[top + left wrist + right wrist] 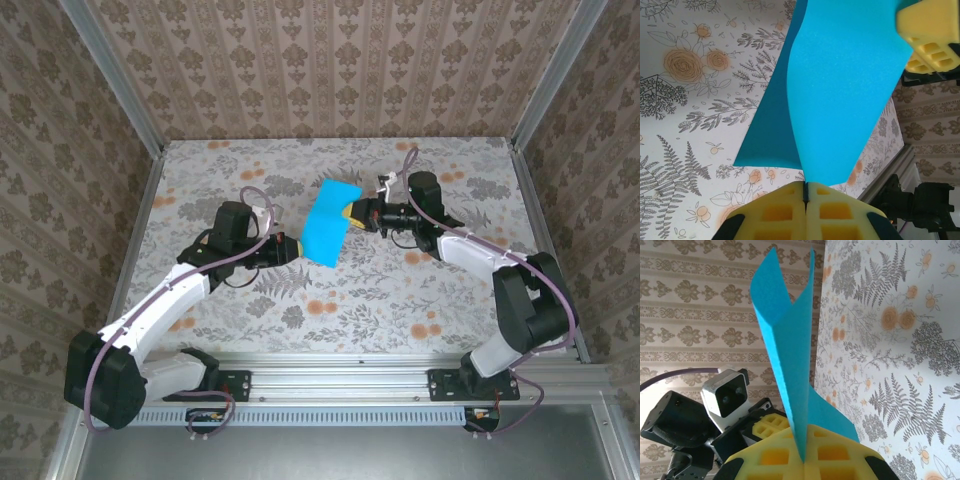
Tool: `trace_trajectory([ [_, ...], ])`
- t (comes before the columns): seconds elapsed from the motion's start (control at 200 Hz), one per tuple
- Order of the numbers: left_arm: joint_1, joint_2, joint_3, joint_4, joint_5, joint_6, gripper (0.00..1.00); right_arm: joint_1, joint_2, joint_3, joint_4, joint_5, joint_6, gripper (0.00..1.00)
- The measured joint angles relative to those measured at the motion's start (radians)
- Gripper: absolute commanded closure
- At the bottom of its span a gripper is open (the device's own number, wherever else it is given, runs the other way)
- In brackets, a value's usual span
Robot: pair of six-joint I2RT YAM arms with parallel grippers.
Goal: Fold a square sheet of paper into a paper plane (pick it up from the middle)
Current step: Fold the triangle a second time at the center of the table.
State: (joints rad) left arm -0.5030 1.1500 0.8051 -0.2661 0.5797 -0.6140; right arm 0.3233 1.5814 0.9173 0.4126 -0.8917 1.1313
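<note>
Top external view: paper is held in the air over the middle of the table, tilted and spanned between both grippers. It reads as a loose fold, not a flat square. Two layers are joined along one edge and splay into a V in the right wrist view, and a soft wave is seen across the face in the left wrist view. No dart shape is formed yet, so the task is judged early. Left gripper is closed on the paper's left edge, yellow pads pressed together with the sheet pinched in the seam. Right gripper is clamped the same way on the opposite edge, the sheet rising from between its pads. Handling is judged as very light, thin and floppy, easily creased or torn, and likely to slip from the foam if pulled hard. It is best taken at an edge with a shallow bite, tension kept low, and edges lined up before any crease is pressed. Both arms are reached forward over the table, elbows out, wrists turned inward so the grippers face each other across the sheet.
</note>
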Motion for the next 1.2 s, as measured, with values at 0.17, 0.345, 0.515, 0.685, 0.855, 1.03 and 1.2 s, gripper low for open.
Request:
trace_trajectory([
  [0.17, -0.003, -0.002, -0.015, -0.012, -0.006, 0.000, 0.98, 0.012, 0.042, 0.010, -0.011, -0.006, -0.020, 0.93],
  [0.345, -0.021, -0.003, -0.084, -0.010, -0.027, -0.014, 0.99, 0.032, 0.103, 0.020, -0.043, -0.007, -0.065, 0.90],
  [0.515, -0.050, -0.002, -0.166, 0.017, -0.052, -0.048, 0.99, 0.045, 0.151, 0.031, -0.152, 0.002, -0.156, 0.87],
  [0.685, -0.083, 0.037, -0.217, 0.081, -0.073, -0.095, 0.99, 0.046, 0.196, 0.041, -0.229, 0.010, -0.242, 0.86],
  [0.855, -0.109, 0.107, -0.223, 0.140, -0.098, -0.129, 0.99, 0.046, 0.266, 0.060, -0.300, 0.026, -0.315, 0.82],
  [1.03, -0.140, 0.190, -0.222, 0.187, -0.114, -0.153, 0.99, 0.046, 0.290, 0.087, -0.389, 0.063, -0.386, 0.64],
  [1.2, -0.158, 0.246, -0.220, 0.230, -0.132, -0.181, 1.00, 0.046, 0.290, 0.131, -0.510, 0.141, -0.489, 0.51],
])
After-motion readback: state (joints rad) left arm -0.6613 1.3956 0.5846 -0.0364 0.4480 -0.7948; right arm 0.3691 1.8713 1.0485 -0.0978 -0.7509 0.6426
